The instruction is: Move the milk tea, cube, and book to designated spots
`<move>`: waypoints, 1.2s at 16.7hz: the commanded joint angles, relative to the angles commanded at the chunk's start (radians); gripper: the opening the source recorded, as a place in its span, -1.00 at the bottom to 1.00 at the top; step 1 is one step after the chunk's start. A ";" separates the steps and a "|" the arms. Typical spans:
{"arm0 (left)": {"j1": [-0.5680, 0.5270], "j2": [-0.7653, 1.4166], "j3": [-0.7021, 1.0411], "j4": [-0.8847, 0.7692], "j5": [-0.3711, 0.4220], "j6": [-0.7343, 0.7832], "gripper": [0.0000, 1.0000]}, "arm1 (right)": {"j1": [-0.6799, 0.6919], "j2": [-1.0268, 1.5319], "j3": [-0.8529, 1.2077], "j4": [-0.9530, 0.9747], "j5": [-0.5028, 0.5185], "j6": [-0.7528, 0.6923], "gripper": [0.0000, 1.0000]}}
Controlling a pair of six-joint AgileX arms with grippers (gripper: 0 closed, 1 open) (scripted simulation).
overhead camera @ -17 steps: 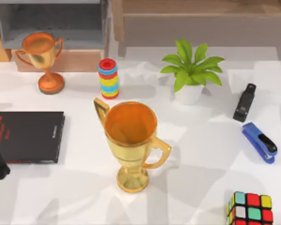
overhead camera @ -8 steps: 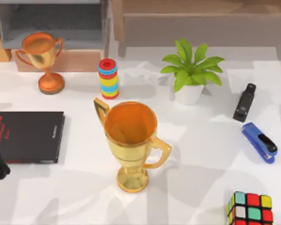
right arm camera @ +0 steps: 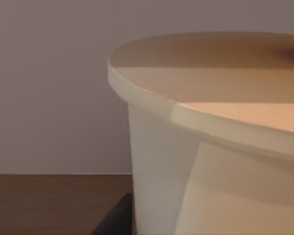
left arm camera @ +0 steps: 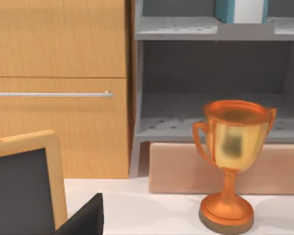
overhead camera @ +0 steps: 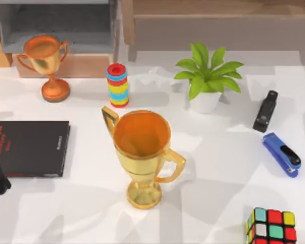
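From above I see the cube (overhead camera: pixel 272 226) on the white tabletop (overhead camera: pixel 218 162) at the frame's lower right. My right wrist camera sits close against a round cream stand, and the teal box (left arm camera: pixel 240 11) stands on a grey shelf (left arm camera: pixel 186 29). I cannot tell either pincer's state.

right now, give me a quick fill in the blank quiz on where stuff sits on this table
1. The cube sits at the table's near ____ corner in the top view.
2. The blue stapler lies just nearer the camera than the ____ stapler.
3. The stack of coloured rings stands between the small trophy and the potted ____.
4. The black book lies ____ on the table.

Missing words: right; black; plant; flat
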 joint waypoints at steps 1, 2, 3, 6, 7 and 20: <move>0.000 0.000 0.000 0.000 0.000 0.000 1.00 | 0.000 0.000 0.000 0.000 0.000 0.000 -1.00; 0.000 0.000 0.000 0.000 0.000 0.000 1.00 | 0.000 0.000 0.000 0.000 0.000 0.000 -1.00; 0.000 0.000 0.000 0.000 0.000 0.000 1.00 | 0.000 0.000 0.000 0.000 0.000 0.000 -1.00; 0.000 0.000 0.000 0.000 0.000 0.000 1.00 | 0.000 0.000 0.000 0.000 0.000 0.000 -1.00; 0.000 0.000 0.000 0.000 0.000 0.000 1.00 | 0.000 0.000 0.000 0.000 0.000 0.000 -1.00; 0.000 0.000 0.000 0.000 0.000 0.000 1.00 | -0.024 -0.291 -0.351 0.063 -0.026 0.003 -1.00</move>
